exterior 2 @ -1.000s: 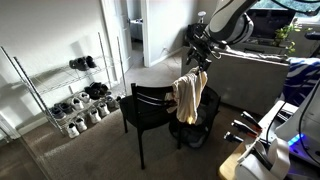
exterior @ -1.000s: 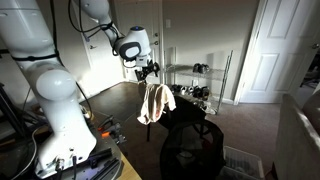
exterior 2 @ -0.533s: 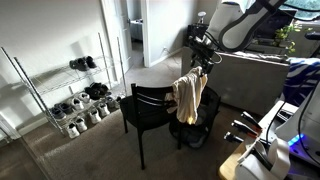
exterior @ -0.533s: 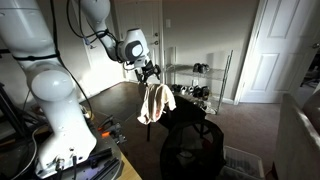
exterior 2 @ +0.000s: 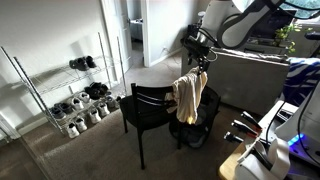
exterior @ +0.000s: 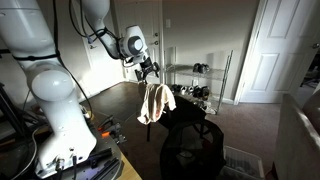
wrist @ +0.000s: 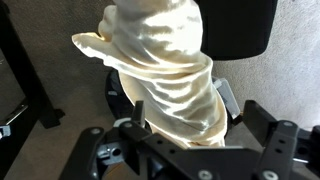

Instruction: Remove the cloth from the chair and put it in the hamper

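Note:
A cream cloth (exterior: 153, 103) hangs over the back of a black chair (exterior 2: 150, 105); it also shows in the other exterior view (exterior 2: 187, 96) and fills the wrist view (wrist: 170, 70). My gripper (exterior: 148, 71) hovers just above the cloth's top, also in an exterior view (exterior 2: 198, 58). In the wrist view its fingers (wrist: 205, 125) stand wide apart on either side of the cloth, open. A dark mesh hamper (exterior: 192, 150) stands next to the chair, seen behind the cloth in an exterior view (exterior 2: 197, 130).
A wire shoe rack (exterior 2: 80, 95) with several shoes stands by the wall, also in an exterior view (exterior: 198, 85). A white door (exterior: 265, 50) is at the back. A grey sofa (exterior 2: 250, 75) lies behind the chair. The robot base (exterior: 60, 120) is close by.
The arm's wrist has shifted slightly while the gripper stays over the cloth. The cloth and chair have not moved.

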Action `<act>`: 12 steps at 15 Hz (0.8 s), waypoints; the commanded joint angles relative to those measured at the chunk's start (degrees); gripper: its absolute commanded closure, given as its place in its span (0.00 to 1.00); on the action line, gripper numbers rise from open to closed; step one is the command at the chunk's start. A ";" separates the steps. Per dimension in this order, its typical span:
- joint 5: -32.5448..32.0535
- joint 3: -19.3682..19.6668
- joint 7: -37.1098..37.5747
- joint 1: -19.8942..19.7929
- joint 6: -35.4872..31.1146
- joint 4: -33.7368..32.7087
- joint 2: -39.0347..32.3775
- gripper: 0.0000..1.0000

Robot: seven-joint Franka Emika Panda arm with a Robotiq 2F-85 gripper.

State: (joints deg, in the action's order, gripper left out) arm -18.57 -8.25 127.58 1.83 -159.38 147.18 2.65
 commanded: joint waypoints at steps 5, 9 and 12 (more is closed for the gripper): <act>-2.35 -0.79 1.83 0.54 2.44 -3.29 -4.32 0.00; -2.85 -0.56 1.88 1.31 3.42 -5.20 -6.56 0.25; -2.02 1.67 1.03 3.49 3.31 -5.56 -7.20 0.40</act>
State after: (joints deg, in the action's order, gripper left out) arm -19.45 -8.79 127.58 3.10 -157.02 142.50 -3.89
